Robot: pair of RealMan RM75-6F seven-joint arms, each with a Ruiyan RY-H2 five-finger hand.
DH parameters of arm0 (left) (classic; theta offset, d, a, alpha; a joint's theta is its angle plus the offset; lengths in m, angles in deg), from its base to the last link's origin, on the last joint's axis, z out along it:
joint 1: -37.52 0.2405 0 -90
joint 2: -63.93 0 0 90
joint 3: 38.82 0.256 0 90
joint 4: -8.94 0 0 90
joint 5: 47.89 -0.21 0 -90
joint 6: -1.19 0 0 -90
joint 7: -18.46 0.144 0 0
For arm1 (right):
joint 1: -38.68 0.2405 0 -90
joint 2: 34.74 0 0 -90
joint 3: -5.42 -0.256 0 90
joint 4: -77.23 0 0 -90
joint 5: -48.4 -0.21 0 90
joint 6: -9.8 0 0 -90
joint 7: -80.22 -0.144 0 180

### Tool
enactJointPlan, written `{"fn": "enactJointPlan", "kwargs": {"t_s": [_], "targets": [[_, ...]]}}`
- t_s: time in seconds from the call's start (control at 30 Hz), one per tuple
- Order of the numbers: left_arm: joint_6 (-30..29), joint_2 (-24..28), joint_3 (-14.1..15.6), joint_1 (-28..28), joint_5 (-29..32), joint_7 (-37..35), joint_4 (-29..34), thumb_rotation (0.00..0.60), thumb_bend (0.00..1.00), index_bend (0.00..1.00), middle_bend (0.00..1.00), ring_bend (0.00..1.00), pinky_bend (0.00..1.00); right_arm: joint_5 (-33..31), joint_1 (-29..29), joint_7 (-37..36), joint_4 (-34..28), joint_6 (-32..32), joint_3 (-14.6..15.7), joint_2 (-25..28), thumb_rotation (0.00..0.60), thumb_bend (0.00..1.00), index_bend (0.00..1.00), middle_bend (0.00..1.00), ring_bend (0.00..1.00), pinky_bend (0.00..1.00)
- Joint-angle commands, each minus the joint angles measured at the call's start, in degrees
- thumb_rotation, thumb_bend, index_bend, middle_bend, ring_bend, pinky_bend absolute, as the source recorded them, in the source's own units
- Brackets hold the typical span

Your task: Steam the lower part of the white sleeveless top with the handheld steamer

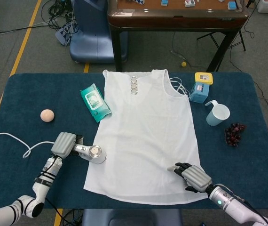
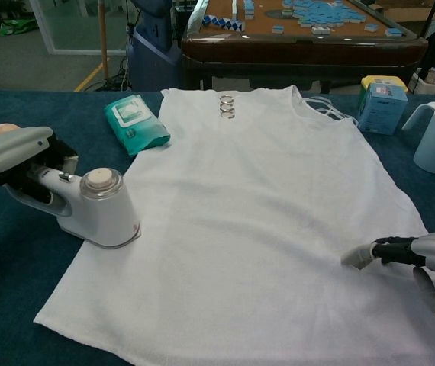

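- Gripping the steamer (image 2: pixel 101 207), left hand (image 1: pixel 64 145) sits at the top's (image 1: pixel 145 136) left edge.
- Right hand (image 1: pixel 196 177) presses the hem, grasping nothing.
- Only the head view shows grapes (image 1: pixel 234 133).

left robot hand (image 1: pixel 64 144): grey ribbed back shell, black inner parts | left forearm: white segmented casing, black ring bands, small dark marking near wrist | right robot hand (image 1: pixel 193 176): grey ribbed shell, black fingers (image 2: pixel 397 249) with pale tips | right wrist: silver-white cylinder, small teal light, by the worktop (image 1: pixel 26 94) front edge
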Motion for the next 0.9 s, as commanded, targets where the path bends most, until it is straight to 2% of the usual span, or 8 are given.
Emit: {"fn": "enactJointPlan", "kwargs": {"t_s": [0.03,0.3,0.53,0.7,0.9], "targets": [[-0.7,1.4,0.0,0.6,-0.3,-0.1,1.4,0.6,0.23,0.88,0.78,0.64,0.63,0.1,0.0,-0.1,0.1,0.1,0.0,0.0,0.6,1.0,0.13,0.19,0.11,0.17],[-2.2,3.8,-1.1,-0.2,-2.5,0.9,9.3,0.6,0.23,0.88,0.78,0.64,0.63,0.1,0.0,-0.7,0.5,0.3,0.1,0.0,0.6,1.0,0.13,0.19,0.11,0.17],[0.2,0.9,-1.2,-2.7,-3.5,4.6,13.9,0.6,0.23,0.88,0.77,0.64,0.63,0.0,-0.2,-1.4,1.0,0.6,0.1,0.0,0.6,1.0,0.13,0.19,0.11,0.17],[2.1,-3.7,-1.1,-4.9,-4.4,6.9,12.7,0.6,0.23,0.88,0.77,0.63,0.63,0.0,-0.4,-1.8,1.4,0.9,0.3,0.0,0.6,1.0,0.13,0.19,0.11,0.17],[4.5,-9.5,-1.8,-7.6,-4.4,8.4,6.8,0.6,0.23,0.88,0.77,0.63,0.63,0.3,-0.5,-2.1,1.4,1.3,0.3,0.0,0.6,1.0,0.13,0.19,0.11,0.17]]}}
